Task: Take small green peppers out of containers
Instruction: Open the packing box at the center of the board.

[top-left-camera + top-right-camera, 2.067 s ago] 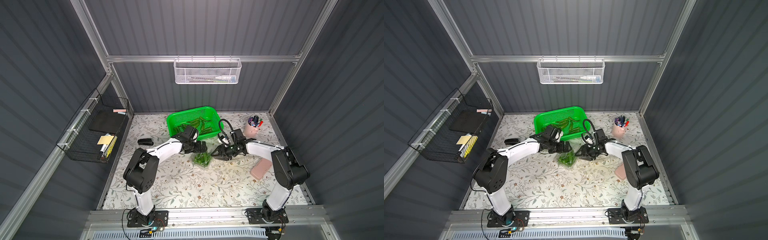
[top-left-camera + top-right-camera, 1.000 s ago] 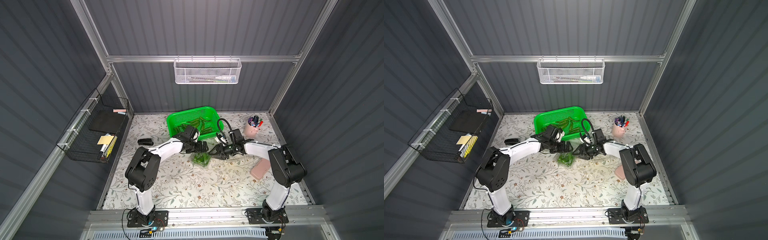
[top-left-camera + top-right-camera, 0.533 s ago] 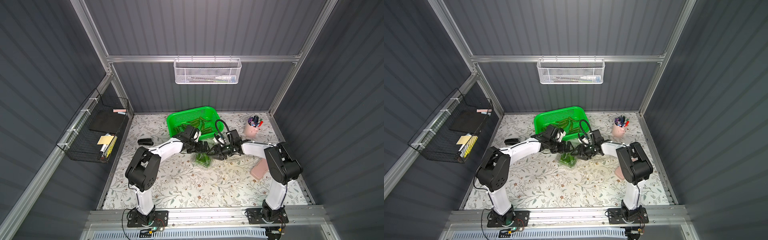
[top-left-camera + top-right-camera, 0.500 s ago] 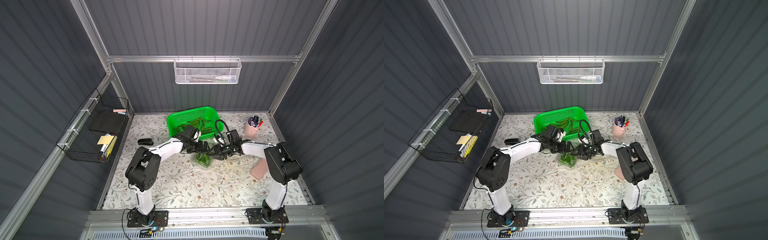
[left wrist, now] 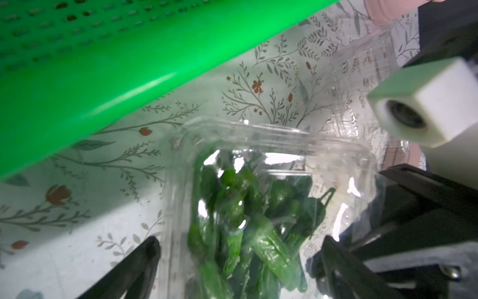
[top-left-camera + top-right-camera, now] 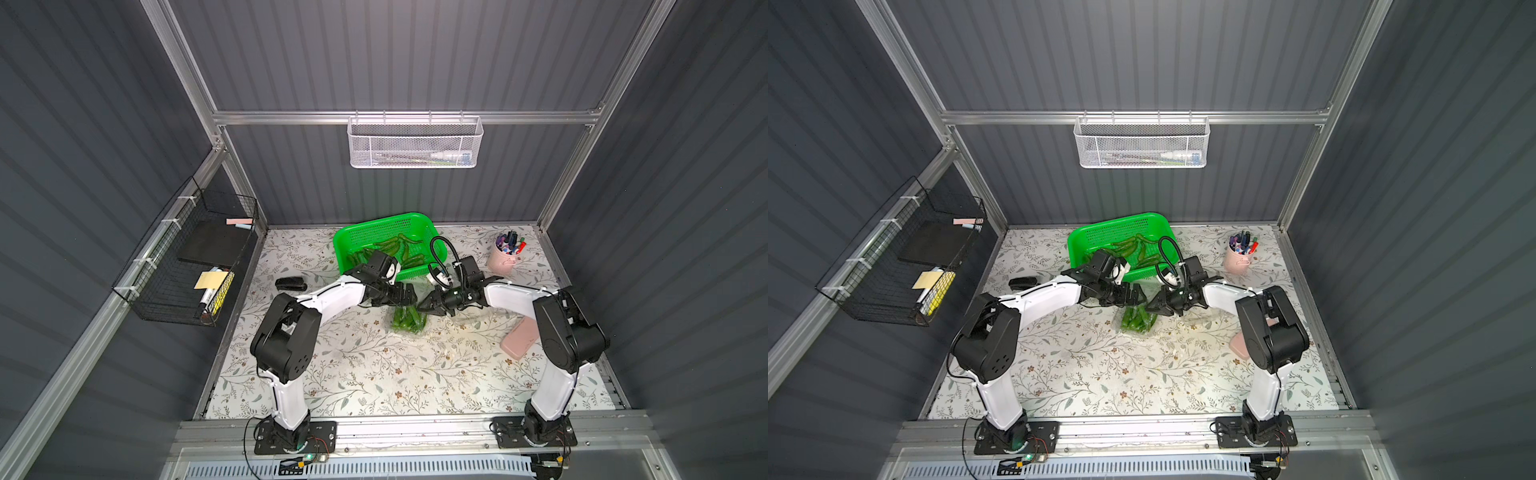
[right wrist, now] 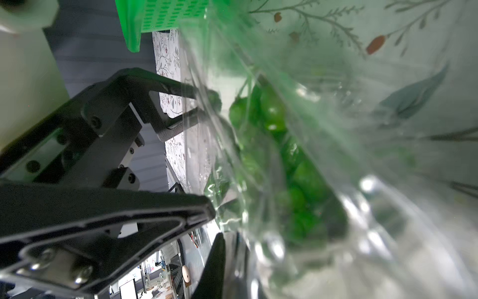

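While the left gripper point(image 6: 406, 297) straddles it with jaws spread wide, the right gripper point(image 6: 423, 308) pinches the clear lip of a container point(image 6: 409, 322) full of peppers point(image 5: 245, 233), set on the floral table point(image 6: 374, 374), nearer its far edge, beside the basket point(image 6: 374, 237), inside grey ribbed walls point(image 6: 415, 62).

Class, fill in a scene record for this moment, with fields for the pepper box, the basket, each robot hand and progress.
Box: clear plastic clamshell box on the floral-print table, holding small green peppers
Basket: bright green perforated plastic basket behind the box, more peppers inside
Left hand: open, fingers either side of the box
Right hand: shut on the box's thin plastic edge
Progress: box not yet emptied
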`<state>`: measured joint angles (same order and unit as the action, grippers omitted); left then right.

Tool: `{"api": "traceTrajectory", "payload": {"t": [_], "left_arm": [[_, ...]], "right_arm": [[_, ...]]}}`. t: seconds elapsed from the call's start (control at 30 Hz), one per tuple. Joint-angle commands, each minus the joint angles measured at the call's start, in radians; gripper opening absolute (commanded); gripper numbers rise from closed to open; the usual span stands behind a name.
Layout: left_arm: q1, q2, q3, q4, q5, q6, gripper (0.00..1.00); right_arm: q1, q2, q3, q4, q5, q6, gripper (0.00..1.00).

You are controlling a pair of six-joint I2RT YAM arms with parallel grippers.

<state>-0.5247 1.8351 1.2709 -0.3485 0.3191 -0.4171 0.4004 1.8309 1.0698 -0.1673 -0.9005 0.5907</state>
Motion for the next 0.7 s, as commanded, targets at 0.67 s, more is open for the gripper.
{"api": "traceTrajectory", "payload": {"t": [0.67], "left_arm": [[-0.334, -0.132, 0.070, -0.169, -0.672, 0.081, 0.90]], "right_arm": [[-0.005, 0.049, 0.079, 0.024, 0.031, 0.225, 0.11]]}}
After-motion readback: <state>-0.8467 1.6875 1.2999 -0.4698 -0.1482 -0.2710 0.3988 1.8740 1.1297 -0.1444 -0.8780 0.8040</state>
